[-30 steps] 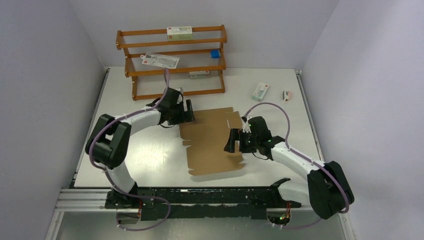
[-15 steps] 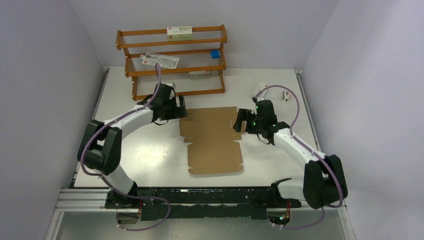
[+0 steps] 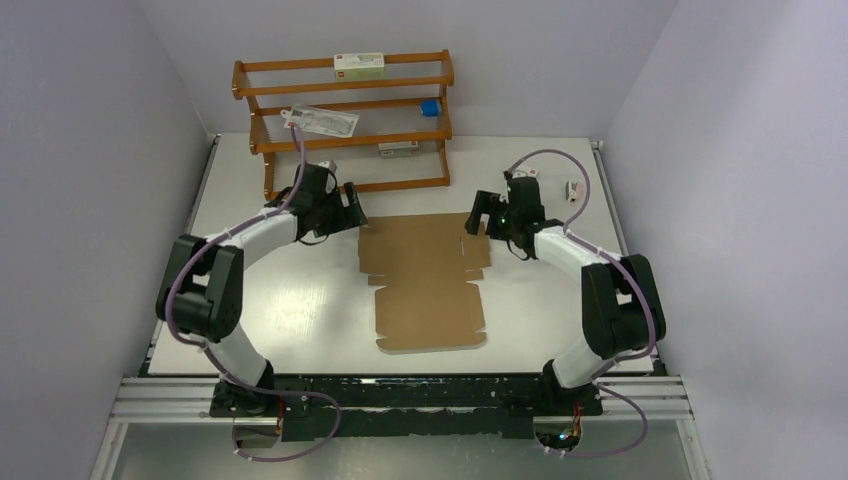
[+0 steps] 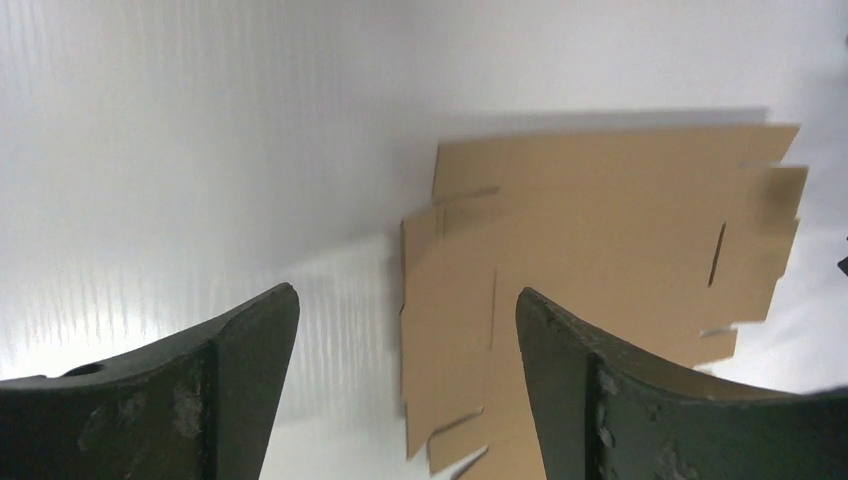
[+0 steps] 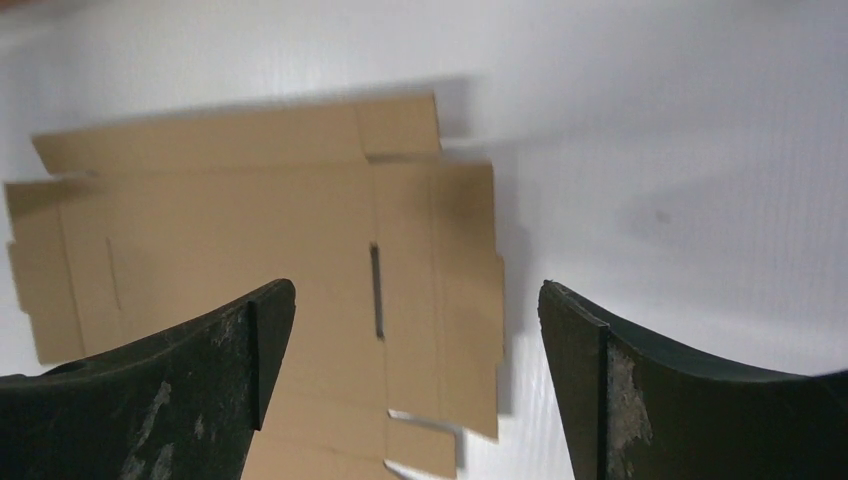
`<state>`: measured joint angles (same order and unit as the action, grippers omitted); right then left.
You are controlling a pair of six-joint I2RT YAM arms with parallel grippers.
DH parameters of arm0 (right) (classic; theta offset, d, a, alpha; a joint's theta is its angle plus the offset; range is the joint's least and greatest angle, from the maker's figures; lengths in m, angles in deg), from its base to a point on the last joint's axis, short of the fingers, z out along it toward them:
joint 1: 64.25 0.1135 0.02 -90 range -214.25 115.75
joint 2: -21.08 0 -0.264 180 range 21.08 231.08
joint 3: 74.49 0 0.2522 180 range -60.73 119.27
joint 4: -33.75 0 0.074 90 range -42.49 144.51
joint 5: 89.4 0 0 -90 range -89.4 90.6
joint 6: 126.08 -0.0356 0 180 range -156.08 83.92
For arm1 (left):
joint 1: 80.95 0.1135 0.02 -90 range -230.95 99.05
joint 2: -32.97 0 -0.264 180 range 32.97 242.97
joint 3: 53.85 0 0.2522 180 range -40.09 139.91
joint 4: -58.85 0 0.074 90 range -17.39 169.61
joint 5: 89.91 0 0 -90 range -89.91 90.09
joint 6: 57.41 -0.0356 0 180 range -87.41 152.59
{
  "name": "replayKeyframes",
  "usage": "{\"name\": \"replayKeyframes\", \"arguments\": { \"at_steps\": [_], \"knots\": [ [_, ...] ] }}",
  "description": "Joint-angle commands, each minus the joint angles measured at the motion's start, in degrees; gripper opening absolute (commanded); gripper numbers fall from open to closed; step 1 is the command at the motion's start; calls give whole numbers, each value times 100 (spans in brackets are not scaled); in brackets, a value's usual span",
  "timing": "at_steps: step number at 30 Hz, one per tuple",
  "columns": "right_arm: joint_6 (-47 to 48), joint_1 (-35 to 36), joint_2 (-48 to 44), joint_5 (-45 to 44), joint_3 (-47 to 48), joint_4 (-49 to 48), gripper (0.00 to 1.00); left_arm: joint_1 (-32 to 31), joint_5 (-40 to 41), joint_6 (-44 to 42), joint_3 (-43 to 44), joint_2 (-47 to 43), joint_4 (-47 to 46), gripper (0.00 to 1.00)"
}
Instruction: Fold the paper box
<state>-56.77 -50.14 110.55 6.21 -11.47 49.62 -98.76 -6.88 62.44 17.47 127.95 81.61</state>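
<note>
From the top view, the paper box (image 3: 425, 285) lies flat and unfolded in the middle of the table (image 3: 290, 300), with my 2 grippers at its far corners. The left gripper (image 3: 352, 215) is just off the far-left corner and the right gripper (image 3: 478, 222) is by the far-right one. Nothing pins the sheet, so I judge that 1 arm nudging an edge alone would slide or spin it rather than raise a flap. The wooden rack (image 3: 345, 120) is also close behind the left arm (its cable could snag).

In the left wrist view, the left gripper (image 4: 405, 298) has its jaws spread wide and empty. The paper box (image 4: 590, 280) lies beyond them, untouched as far as I can tell.

In the right wrist view, the right gripper (image 5: 415, 290) is also wide apart and holds nothing. The paper box (image 5: 250, 250) lies below. A steep approach could crush the thin tabs instead of catching the crease.
</note>
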Motion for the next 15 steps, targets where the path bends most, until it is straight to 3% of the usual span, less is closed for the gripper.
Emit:
{"name": "replayKeyframes", "arguments": {
  "at_steps": [1, 15],
  "knots": [
    [83, -47, 413, 189, 552, -439, 95, 22, -205, -160, 816, 524, -263, 83],
    [395, -273, 1818, 1019, 1554, -1165, 83, 49, -1005, -942, 1919, 1831, -40, 68]
  ]
}}
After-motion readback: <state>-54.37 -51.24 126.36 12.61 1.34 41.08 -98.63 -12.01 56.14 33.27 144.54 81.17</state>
